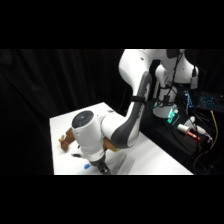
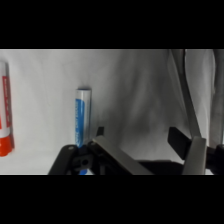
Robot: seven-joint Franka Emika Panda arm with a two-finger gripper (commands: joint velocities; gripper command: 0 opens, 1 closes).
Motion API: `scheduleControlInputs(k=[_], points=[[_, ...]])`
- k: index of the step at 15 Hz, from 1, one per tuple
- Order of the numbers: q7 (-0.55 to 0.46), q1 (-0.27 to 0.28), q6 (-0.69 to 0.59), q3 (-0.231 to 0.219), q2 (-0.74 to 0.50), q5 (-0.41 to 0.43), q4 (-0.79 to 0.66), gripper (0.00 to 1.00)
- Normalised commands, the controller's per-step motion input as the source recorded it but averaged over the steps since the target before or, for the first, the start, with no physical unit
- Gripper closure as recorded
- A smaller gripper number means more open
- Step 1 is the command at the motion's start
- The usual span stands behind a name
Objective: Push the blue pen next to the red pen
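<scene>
Blue pen (image 2: 82,117): smooth glossy plastic. Red pen (image 2: 5,115): same glossy plastic. Table (image 2: 135,85): matt white. Tongs (image 2: 192,105): dull metal. Arm shell (image 1: 90,131): glossy white plastic.

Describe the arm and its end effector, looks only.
The arm is glossy white with rounded, bulbous segments and dark grey-black bands at the joints; its nearest segment ends in a round dark cap. The end effector is black: an angular linkage with two flat, dull grey metal fingers. Black cables are visible by the arm's upper part.
</scene>
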Motion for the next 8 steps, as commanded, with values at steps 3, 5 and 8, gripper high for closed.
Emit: scheduleControlInputs(k=[3, 5, 8], points=[[0.02, 0.000, 0.06, -0.003, 0.12, 0.074, 0.18, 0.00], [0.00, -0.066, 0.10, -0.050, 0.06, 0.065, 0.12, 0.00], [-0.02, -0.130, 0.11, -0.069, 0.05, 0.074, 0.11, 0.00]])
